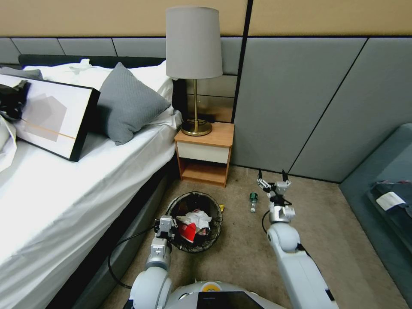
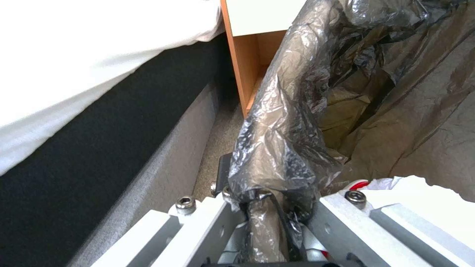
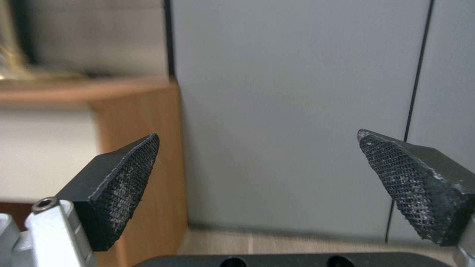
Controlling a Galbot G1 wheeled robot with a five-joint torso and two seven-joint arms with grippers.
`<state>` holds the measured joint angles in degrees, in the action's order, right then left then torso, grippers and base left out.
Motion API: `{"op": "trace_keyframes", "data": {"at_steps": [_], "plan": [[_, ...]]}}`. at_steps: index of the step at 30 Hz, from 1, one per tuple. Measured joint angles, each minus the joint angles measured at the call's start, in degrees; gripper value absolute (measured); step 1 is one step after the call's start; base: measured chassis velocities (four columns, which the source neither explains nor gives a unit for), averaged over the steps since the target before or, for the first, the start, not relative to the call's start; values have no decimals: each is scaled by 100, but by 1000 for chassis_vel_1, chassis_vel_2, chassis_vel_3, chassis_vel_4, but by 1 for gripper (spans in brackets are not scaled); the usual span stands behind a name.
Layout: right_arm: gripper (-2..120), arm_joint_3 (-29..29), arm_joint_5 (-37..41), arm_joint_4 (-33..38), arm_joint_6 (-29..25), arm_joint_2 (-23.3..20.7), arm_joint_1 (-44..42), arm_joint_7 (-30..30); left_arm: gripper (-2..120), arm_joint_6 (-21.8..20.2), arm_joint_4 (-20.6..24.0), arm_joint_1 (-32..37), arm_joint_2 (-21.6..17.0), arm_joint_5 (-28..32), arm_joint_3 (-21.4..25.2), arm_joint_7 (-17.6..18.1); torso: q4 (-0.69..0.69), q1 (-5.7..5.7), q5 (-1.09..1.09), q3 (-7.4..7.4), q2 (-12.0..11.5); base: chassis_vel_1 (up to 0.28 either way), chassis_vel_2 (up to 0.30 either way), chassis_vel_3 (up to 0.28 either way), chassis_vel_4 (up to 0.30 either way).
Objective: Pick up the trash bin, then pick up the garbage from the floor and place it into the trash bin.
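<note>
Head view: we see the round white trash bin with a black bag over its rim (image 1: 195, 221) on the beige carpet floor (image 1: 343, 240), between the white-sheeted bed (image 1: 64, 193) and the wooden nightstand (image 1: 205, 152). Red-and-white packets and a white tissue wad (image 1: 194, 223) lie inside it. The left gripper (image 1: 165, 227) is clamped on the bin's rim at the side near the bed. The small clear white-capped bottle (image 1: 253, 201) lies on the carpet just beside the right gripper (image 1: 272, 177), on its left, not touching. That gripper's fingers are spread wide, holding nothing.

Left wrist view: our left gripper (image 2: 265, 207) pinches the crinkled black bag at the rim (image 2: 282, 122); bed base and nightstand close by.

Right wrist view: black textured fingertips (image 3: 124, 185) stand far apart, facing the grey padded wall panel (image 3: 297, 92).
</note>
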<state>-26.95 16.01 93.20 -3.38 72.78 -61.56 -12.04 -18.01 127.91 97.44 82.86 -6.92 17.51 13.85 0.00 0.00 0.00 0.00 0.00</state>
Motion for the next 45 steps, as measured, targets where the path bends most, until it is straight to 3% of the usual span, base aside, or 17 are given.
{"op": "trace_keyframes", "data": {"at_steps": [17,34,45], "plan": [[100,402,165,-2788,764,80,1569,433,2,-3,-13,83,28,-33,47,10,0,0,-1,0,0,0,0,0,0],[100,476,-276,-4550,944,409,2308,962,2,-12,-43,97,39,-33,58,14,1,0,0,0,0,0,0,0,0],[100,386,-296,-4889,896,440,2283,1173,2,-12,-68,92,44,-31,40,18,0,0,0,0,0,0,0,0,0]]}}
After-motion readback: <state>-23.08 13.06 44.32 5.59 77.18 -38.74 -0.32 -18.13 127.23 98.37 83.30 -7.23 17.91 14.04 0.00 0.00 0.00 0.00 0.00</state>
